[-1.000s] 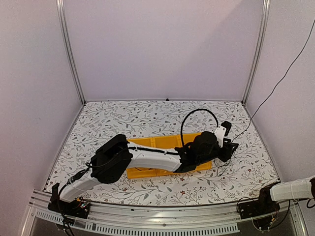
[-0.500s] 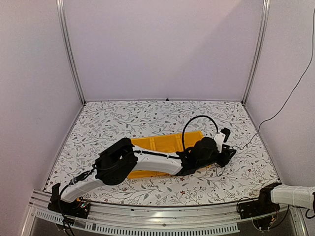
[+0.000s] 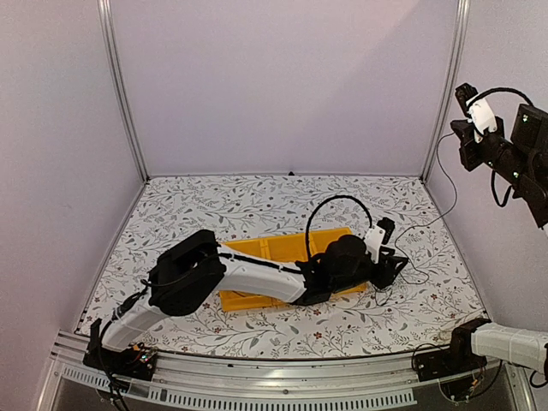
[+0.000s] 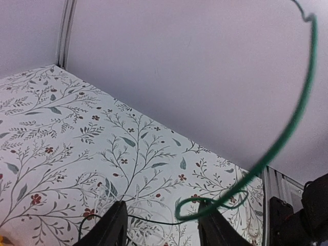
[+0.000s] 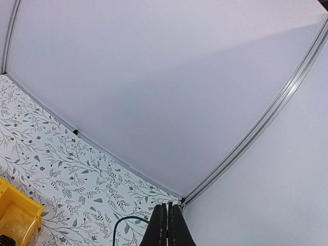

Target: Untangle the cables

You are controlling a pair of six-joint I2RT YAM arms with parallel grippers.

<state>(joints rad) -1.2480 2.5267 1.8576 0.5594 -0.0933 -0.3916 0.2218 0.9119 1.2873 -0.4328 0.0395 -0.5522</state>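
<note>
At right end of bin (image 3: 282, 248): left gripper (image 3: 390, 250), low over table (image 3: 205, 205). Counted: two arms, namely left arm (image 3: 257, 276) and right arm (image 3: 514, 342); two grippers; one yellow bin.

Of cables (image 3: 409, 272), in left wrist view: one green cable (image 4: 287, 134), one black cable (image 4: 148, 219), some white loops (image 4: 134, 207), number of white ones not possible to tell. Lying in a small heap on table just right of bin, under left gripper (image 4: 164, 220).

Left jaws about half apart, pinching nothing. Small loop of green cable seen between the two fingers; touching them or not, cannot tell.

Right gripper (image 3: 459, 137) high above and right of bin, near post (image 3: 441, 103). In own view (image 5: 167, 207), jaws pressed together on green cable (image 5: 128, 219), coming out just left of fingers. From there hanging in a slack curve down to heap right of bin.

Compared with one second before: right gripper then outside top view, only white link of right arm visible low right of bin; now inside view, up high. Thin cable then drawn almost straight toward right edge, now bent and slack. Left arm nearly in same place, elbow shifted a little left.
</note>
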